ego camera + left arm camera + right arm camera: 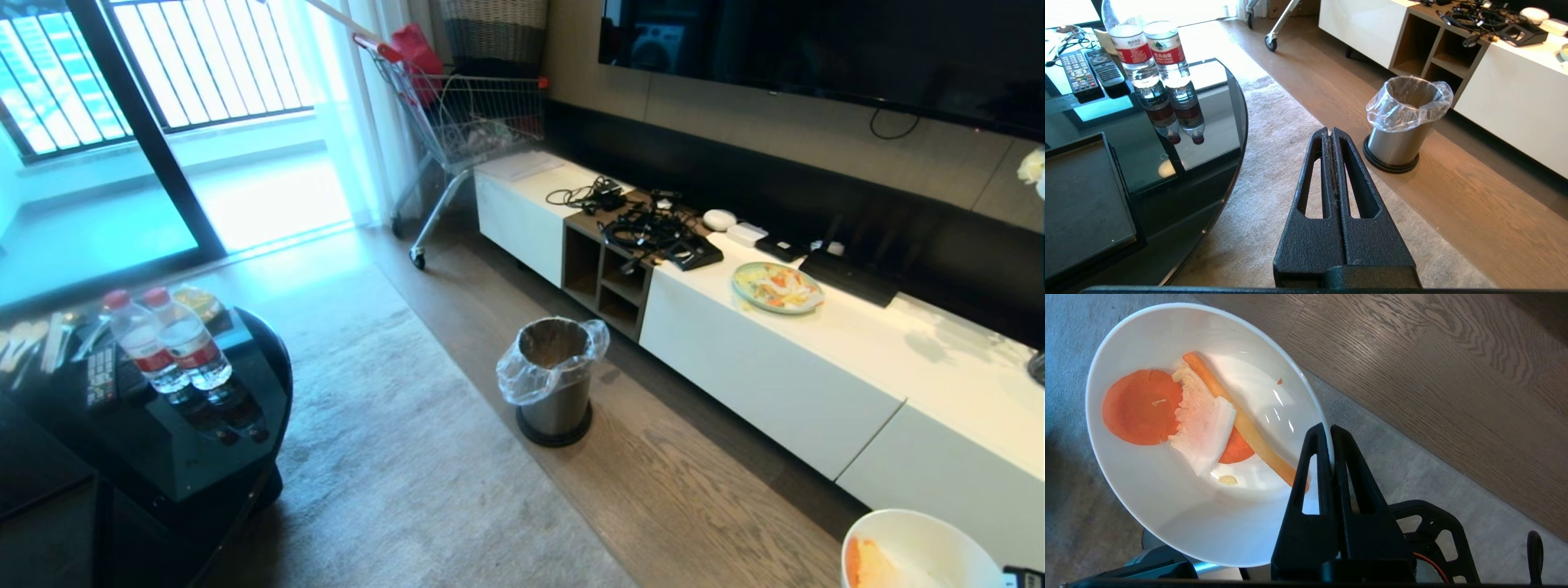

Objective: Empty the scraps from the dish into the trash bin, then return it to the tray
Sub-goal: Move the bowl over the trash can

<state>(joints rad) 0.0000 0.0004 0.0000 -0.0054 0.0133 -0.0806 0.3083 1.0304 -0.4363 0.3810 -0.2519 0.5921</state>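
At far left we saw the tray (1081, 196) on the glass table (1208, 134), and the left gripper (1329, 132) hung parked over the rug (1265, 183) with its fingers pressed together. At centre the trash bin (555, 376) stood on the wood floor (694, 490) before the white cabinet (775, 367). At right, well apart from the bin, the right gripper (1329, 430) was clamped on the rim of the dish (1180, 506), which held the scraps (1188, 416) above the rug.

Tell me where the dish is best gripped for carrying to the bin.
By its thin rim, as the right pincer does now: one finger inside, one outside the dish wall. The deep bowl is too wide to span, and this edge lies clear of most scraps.
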